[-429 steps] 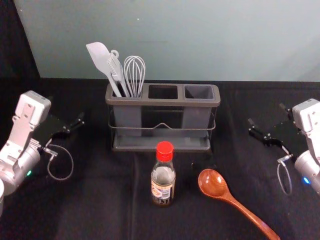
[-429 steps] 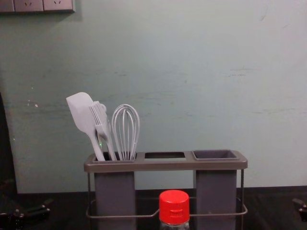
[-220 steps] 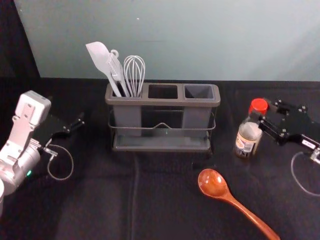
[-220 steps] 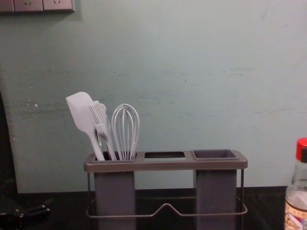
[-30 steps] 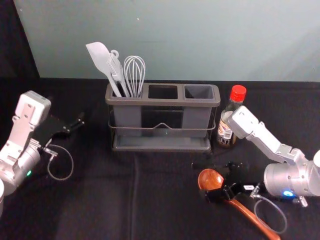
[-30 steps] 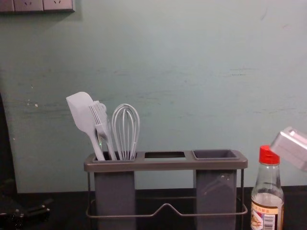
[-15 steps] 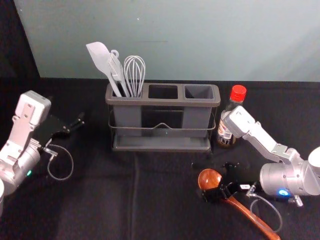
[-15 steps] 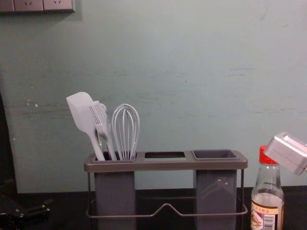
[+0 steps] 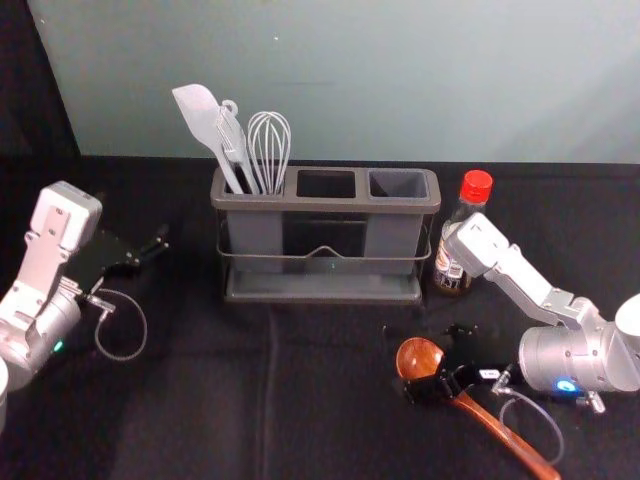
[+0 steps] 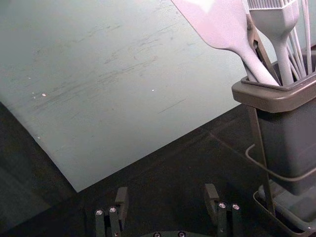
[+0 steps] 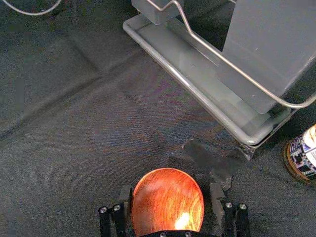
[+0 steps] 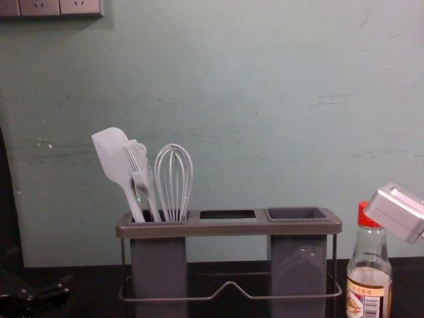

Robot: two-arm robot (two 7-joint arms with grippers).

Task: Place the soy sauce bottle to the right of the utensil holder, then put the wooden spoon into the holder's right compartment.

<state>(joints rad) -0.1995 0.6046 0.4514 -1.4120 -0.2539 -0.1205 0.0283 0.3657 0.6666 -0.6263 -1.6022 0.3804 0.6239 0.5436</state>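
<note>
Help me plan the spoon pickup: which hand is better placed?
Right, I'd judge: the right hand has open fingers on either side of the wooden spoon at its bowl; the left hand is left of the utensil holder.

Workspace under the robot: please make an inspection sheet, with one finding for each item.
Surface: black cloth, creased.
Utensil holder: light utensils in left compartment.
Soy sauce bottle: upright, right of the holder.
Wooden spoon: lying on the cloth.
Clutter: dark patch before the holder, unidentified.
Left gripper: open, at left.
Right gripper: open, around the spoon's bowl.
Cables: left cable, right cable, both looping.
Surroundings: pale wall, wall sockets.
</note>
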